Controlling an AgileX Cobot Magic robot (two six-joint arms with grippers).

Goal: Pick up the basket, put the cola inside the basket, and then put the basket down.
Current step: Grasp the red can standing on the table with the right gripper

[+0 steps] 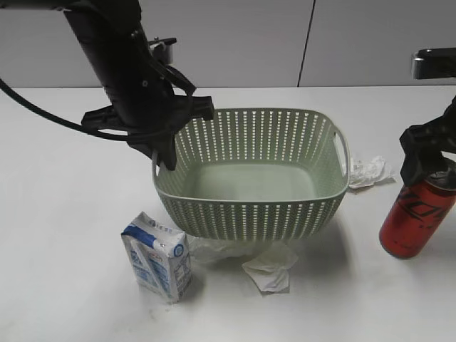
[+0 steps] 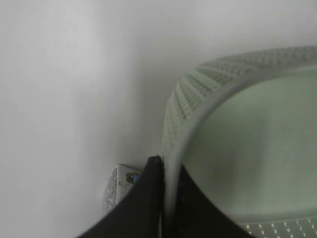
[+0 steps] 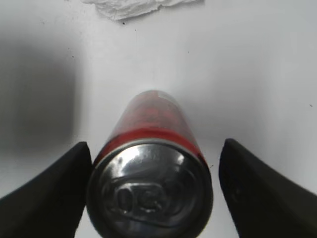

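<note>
The pale green basket is held up over the middle of the white table. My left gripper is shut on its left rim, one finger inside the wall and one outside. The left wrist view shows the rim running between my closed fingers. The red cola can stands upright at the right. My right gripper is open and sits over its top. In the right wrist view the can is between my fingers. The left finger is against it and a gap shows at the right finger.
A white-and-blue milk carton stands at the basket's front left corner and shows in the left wrist view. Crumpled tissue lies under the basket's front edge. More tissue lies behind its right side, also in the right wrist view.
</note>
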